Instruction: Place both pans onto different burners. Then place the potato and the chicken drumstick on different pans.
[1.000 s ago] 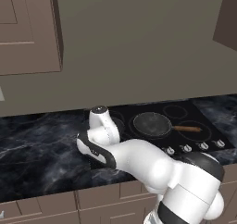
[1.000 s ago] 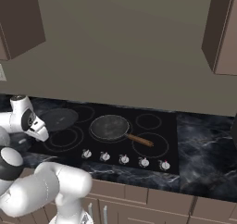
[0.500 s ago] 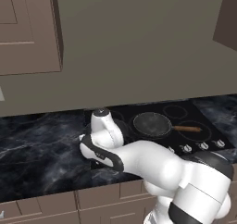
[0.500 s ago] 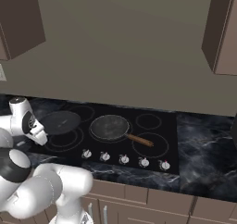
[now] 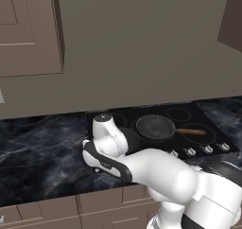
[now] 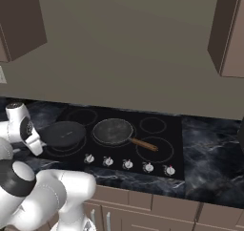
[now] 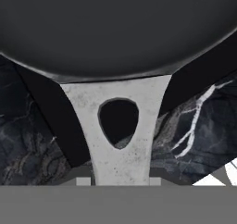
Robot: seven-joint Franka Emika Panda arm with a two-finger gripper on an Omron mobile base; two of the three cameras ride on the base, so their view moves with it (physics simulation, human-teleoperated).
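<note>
The fingers, seemingly clenched on the black pan's (image 6: 63, 133) short grey handle (image 7: 119, 126), carry it over the cooktop's (image 6: 157, 149) front-left burner (image 6: 66, 146), at nine o'clock from the wooden-handled pan (image 6: 113, 131), keeping each pan on its own ring.

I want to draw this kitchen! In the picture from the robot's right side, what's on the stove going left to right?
Black pan → grey pan → its wooden handle → an empty burner ring.
</note>
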